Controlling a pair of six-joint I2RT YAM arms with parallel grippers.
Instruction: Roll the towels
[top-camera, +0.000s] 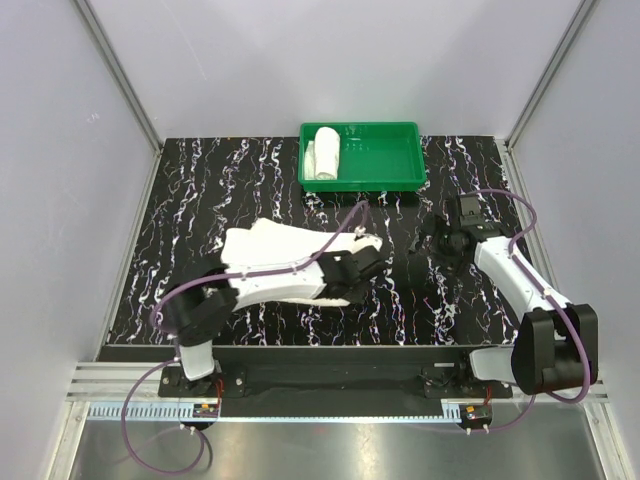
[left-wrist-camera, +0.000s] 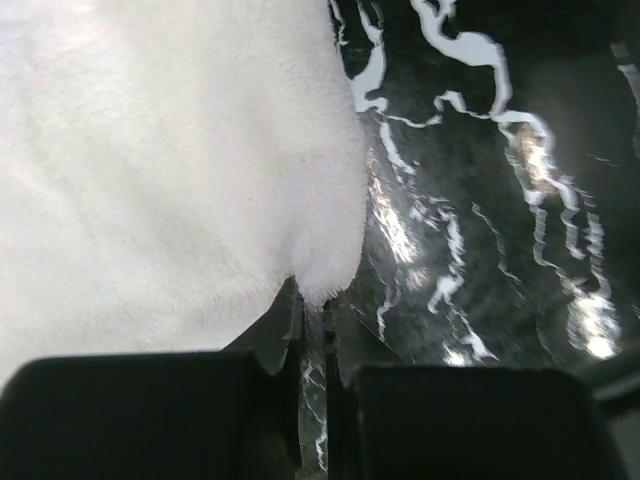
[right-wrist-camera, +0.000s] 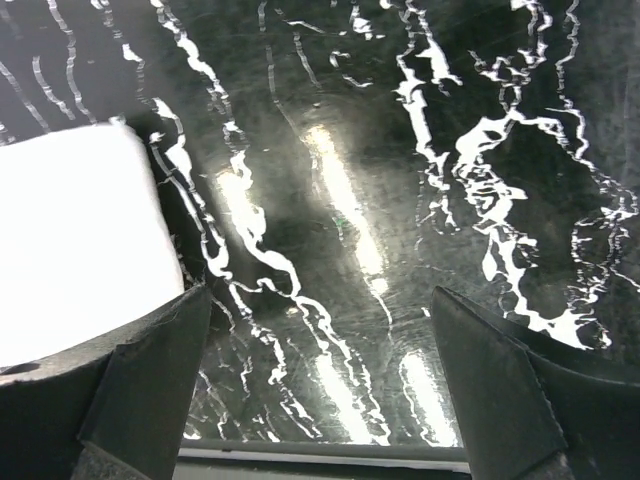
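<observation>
A black, white-veined table (top-camera: 200, 200) is seen from above, with a green tray (top-camera: 390, 165) set at its 12 o'clock edge. A rolled towel (top-camera: 326, 152) is held in the tray, laid against the tray's 9 o'clock wall.

A flat towel (top-camera: 270, 248) is spread on the table near the centre, toward 9 o'clock, and its near edge is partly covered by the left arm. The left gripper (top-camera: 368, 262) is placed at this towel's 3 o'clock end. In the left wrist view the fingers (left-wrist-camera: 270, 340) are drawn almost together, only a thin slit being left at the left gripper (left-wrist-camera: 312, 320). A rounded corner of the flat towel (left-wrist-camera: 160, 170) is seen right at the fingertips. Cloth is most likely pinched there, though table pattern is visible through the slit.

The right gripper (top-camera: 445, 245) is held at 3 o'clock of the left one, apart from it and from the tray. Its fingers are spread wide, and nothing is held by the right gripper (right-wrist-camera: 318, 300); bare table (right-wrist-camera: 330, 180) is shown between them. A bright white patch of cloth is seen at 9 o'clock in that view, just beside one finger.
</observation>
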